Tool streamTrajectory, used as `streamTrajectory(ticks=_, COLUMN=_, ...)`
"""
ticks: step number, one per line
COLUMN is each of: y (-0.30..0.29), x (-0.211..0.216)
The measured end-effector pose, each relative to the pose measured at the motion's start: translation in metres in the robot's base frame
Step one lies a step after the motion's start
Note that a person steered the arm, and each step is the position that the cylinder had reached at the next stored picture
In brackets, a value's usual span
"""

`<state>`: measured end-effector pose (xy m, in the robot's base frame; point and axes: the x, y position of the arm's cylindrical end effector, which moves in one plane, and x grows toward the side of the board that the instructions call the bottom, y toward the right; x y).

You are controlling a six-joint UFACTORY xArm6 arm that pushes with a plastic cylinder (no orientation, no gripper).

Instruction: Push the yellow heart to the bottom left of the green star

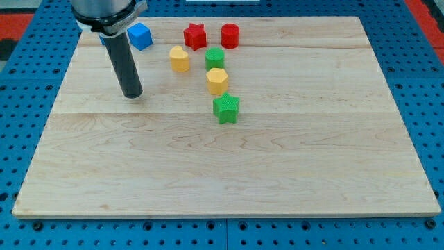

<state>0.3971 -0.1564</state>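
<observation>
The yellow heart [180, 59] lies near the view's top, left of centre. The green star [225, 108] lies below and to the right of it, near the board's middle. My tip [132, 95] rests on the board to the left of both, below-left of the yellow heart and well left of the green star, touching no block.
A yellow hexagon [217, 80] sits just above the green star, with a green cylinder [214, 57] above that. A red star [195, 35] and a red cylinder [229, 35] lie at the top. A blue cube [140, 35] sits top left by the arm. The wooden board [277, 173] ends at a blue pegboard.
</observation>
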Motion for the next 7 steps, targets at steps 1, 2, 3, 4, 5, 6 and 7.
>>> streamTrajectory(ticks=1, y=0.000, x=-0.016)
streamTrajectory(ticks=2, y=-0.001, x=-0.043)
streamTrajectory(ticks=3, y=0.005, x=-0.083)
streamTrajectory(ticks=4, y=0.017, x=-0.104)
streamTrajectory(ticks=5, y=0.038, x=-0.119)
streamTrajectory(ticks=6, y=0.054, x=-0.128)
streamTrajectory(ticks=7, y=0.072, x=-0.124)
